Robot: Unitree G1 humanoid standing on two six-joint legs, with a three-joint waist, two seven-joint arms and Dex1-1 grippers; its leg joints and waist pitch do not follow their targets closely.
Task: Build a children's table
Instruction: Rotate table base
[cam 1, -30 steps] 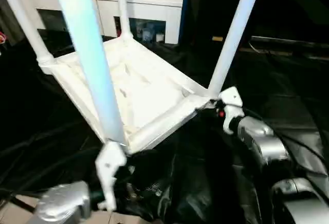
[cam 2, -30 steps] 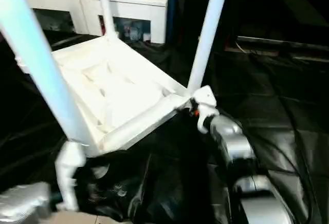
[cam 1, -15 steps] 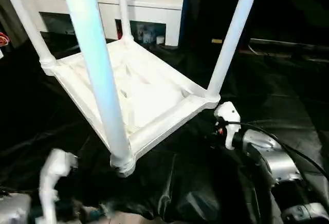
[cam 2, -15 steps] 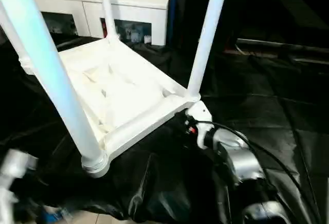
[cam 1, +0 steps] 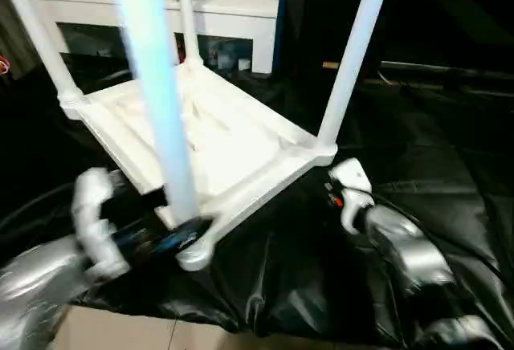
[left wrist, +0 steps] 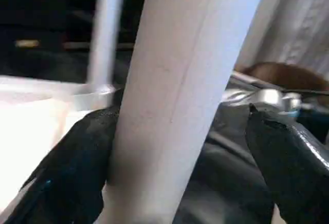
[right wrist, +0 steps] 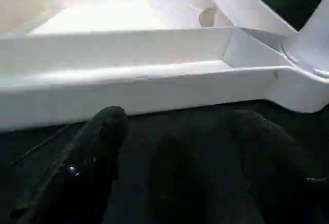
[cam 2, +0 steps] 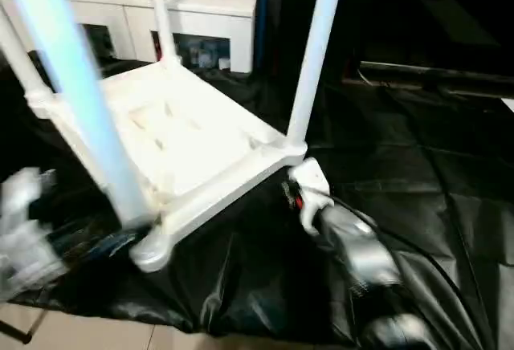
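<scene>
The children's table point(cam 1: 233, 137) lies upside down on a black sheet, its ribbed underside up and its white legs standing from the corner sockets. My left gripper point(left wrist: 180, 118) is open around the foot of the nearest leg point(cam 1: 157, 101), just above its socket. One black finger point(left wrist: 82, 152) lies against the leg; the other stands apart from it. My right gripper point(right wrist: 182, 118) is open and holds nothing. It sits low on the sheet, just short of the table's side rail point(right wrist: 128, 80), near the right corner socket point(cam 1: 321, 153).
The black sheet point(cam 1: 418, 133) covers the floor around the table, wrinkled in front. A white cabinet point(cam 1: 233, 5) with small items on top stands behind. A strip of pale floor point(cam 1: 161, 338) shows at the near edge. A black cable runs along my right forearm point(cam 1: 401, 250).
A second ago both grippers were at the table's raised near corners; it then settled flat. Since then my left gripper has come up to the nearest leg. The right one has stayed by its corner.
</scene>
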